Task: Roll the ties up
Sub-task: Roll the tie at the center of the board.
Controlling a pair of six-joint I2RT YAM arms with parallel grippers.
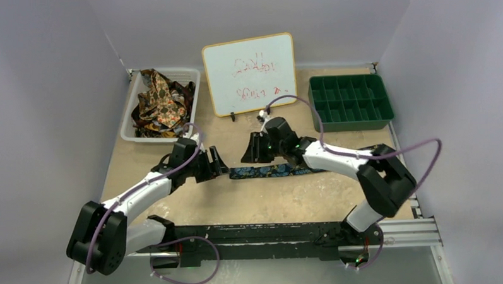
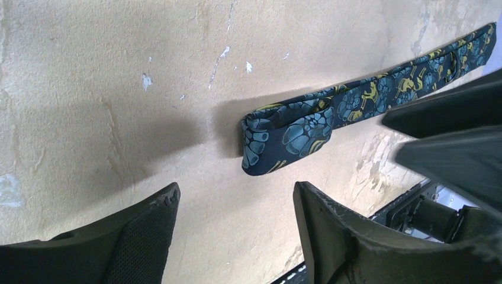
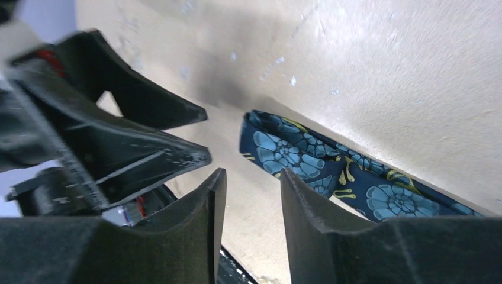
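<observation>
A dark navy tie (image 1: pixel 272 171) with blue and gold flowers lies flat across the middle of the table. Its left end is folded over once, seen in the left wrist view (image 2: pixel 290 135) and the right wrist view (image 3: pixel 284 151). My left gripper (image 1: pixel 219 163) is open and empty just left of that folded end (image 2: pixel 235 192). My right gripper (image 1: pixel 252 149) is open and empty just above the same end, a little behind it (image 3: pixel 253 177). Several more patterned ties (image 1: pixel 161 102), brown, gold and red, lie heaped in a white basket (image 1: pixel 129 123) at the back left.
A small whiteboard (image 1: pixel 250 72) with red writing stands at the back centre. A green compartment tray (image 1: pixel 350 101) sits at the back right. A black rail (image 1: pixel 271 233) runs along the near edge. Grey walls close in both sides.
</observation>
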